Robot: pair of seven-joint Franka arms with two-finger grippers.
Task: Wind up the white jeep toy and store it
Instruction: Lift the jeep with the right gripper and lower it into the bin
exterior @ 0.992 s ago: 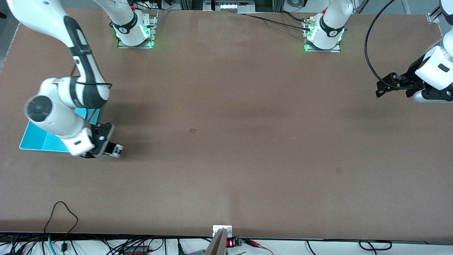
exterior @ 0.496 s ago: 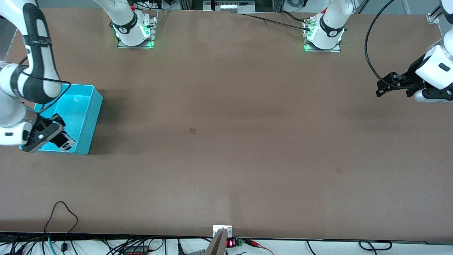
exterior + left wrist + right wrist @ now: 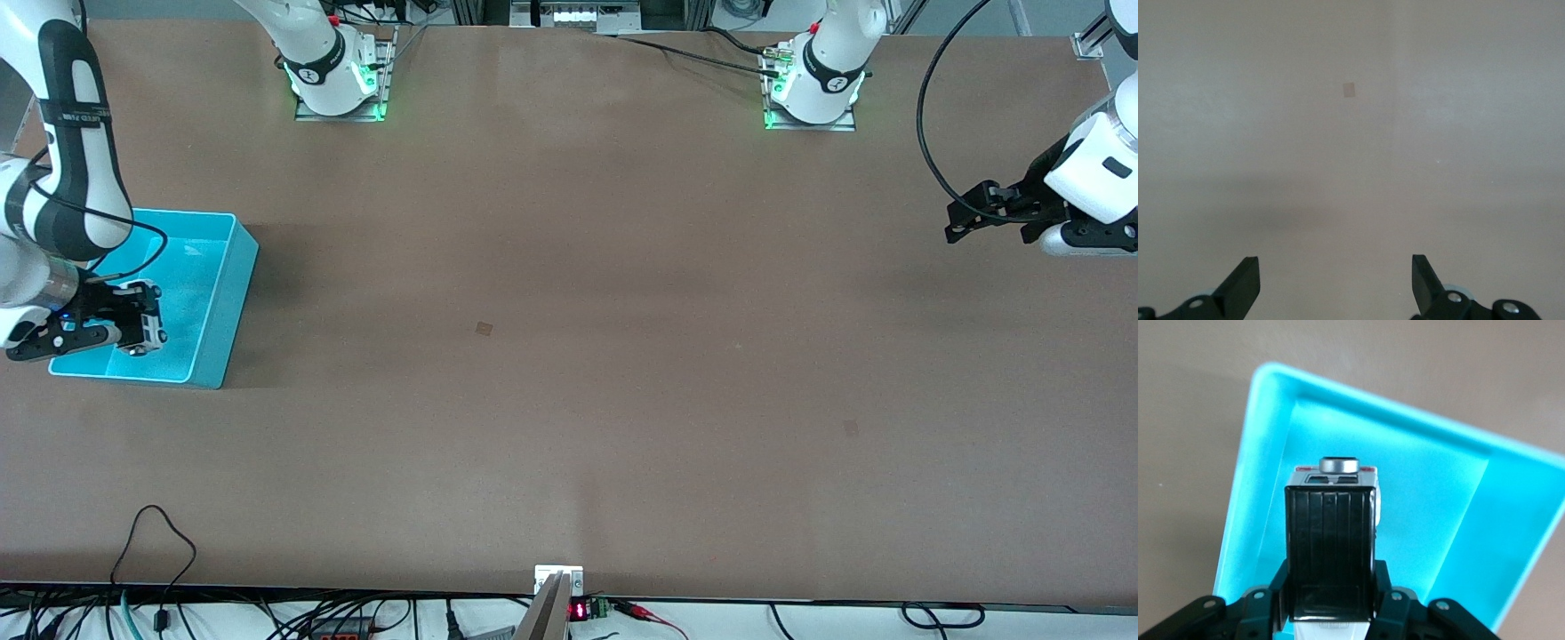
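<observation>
Currently the white jeep toy [image 3: 1331,547] is held clamped between the fingers of the right gripper [image 3: 133,327], over the open turquoise bin [image 3: 233,293] that stands on the tabletop [image 3: 569,356] at the right arm's end. In the right wrist view the toy's black ribbed roof is turned toward the camera, with a spare wheel and red tail lights at its 12 o'clock end, and the bin's floor is seen below it. Whether the toy is already touching that floor cannot be told.

The left gripper [image 3: 973,213] is parked above the tabletop at the left arm's end, well apart from the bin, with its fingers [image 3: 1241,288] spread apart and nothing between them; that arm is waiting.

Judged from its build, the toy is light, rigid and made of smooth plastic, so it could be twisted or slipped out of a loose pinch. It is best gripped across its flat body sides, as it appears to be now, with the wheels left free. Storing appears nearly done: only a short lowering and a release inside the bin's walls seem to be needed.
</observation>
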